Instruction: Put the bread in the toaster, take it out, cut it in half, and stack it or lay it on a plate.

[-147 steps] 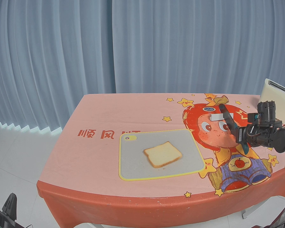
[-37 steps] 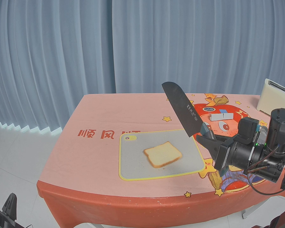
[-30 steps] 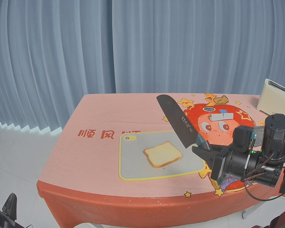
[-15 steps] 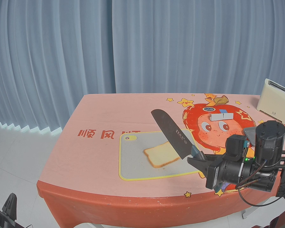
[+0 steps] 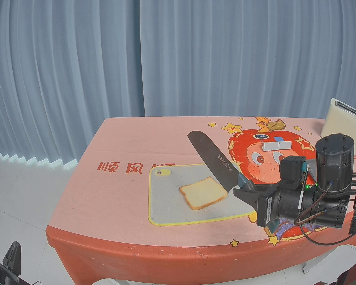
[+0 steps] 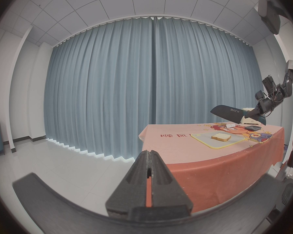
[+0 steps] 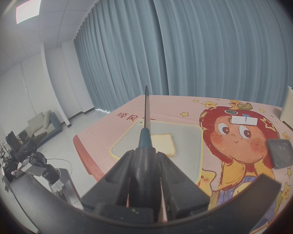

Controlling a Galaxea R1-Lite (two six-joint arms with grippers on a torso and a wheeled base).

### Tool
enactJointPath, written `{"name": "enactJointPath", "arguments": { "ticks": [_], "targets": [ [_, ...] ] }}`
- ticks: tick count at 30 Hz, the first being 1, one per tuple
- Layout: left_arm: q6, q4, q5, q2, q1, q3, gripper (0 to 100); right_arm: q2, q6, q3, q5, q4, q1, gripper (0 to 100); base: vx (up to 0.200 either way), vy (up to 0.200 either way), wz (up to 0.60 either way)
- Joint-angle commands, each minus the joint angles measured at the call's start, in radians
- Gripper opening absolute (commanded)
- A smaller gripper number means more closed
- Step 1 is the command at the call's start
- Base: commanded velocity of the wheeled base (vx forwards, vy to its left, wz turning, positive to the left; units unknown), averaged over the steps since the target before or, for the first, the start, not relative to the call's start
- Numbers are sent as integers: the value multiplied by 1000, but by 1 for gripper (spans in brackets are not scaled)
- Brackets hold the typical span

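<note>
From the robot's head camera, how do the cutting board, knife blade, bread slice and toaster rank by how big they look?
1. cutting board: clearly largest.
2. knife blade, bread slice, toaster: look alike; the blade is held nearer the camera and the toaster stands farther back, so unranked.

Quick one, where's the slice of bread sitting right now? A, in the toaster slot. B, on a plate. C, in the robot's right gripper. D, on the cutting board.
D: the bread lies flat and uncut on the grey cutting board, while the right gripper holds the knife raised off the board.
</note>
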Motion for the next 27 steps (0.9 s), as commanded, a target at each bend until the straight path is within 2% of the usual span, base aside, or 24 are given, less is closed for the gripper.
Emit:
{"name": "enactJointPath", "arguments": {
  "ticks": [1,27],
  "targets": [
    [-1,0,0,-16,0,18,0,-9,-5,12,0,6,4,0,0,0,0],
    [1,-8,-4,-16,1,18,0,9,-4,59,-1,-11,10,0,0,0,0]
  ]
}}
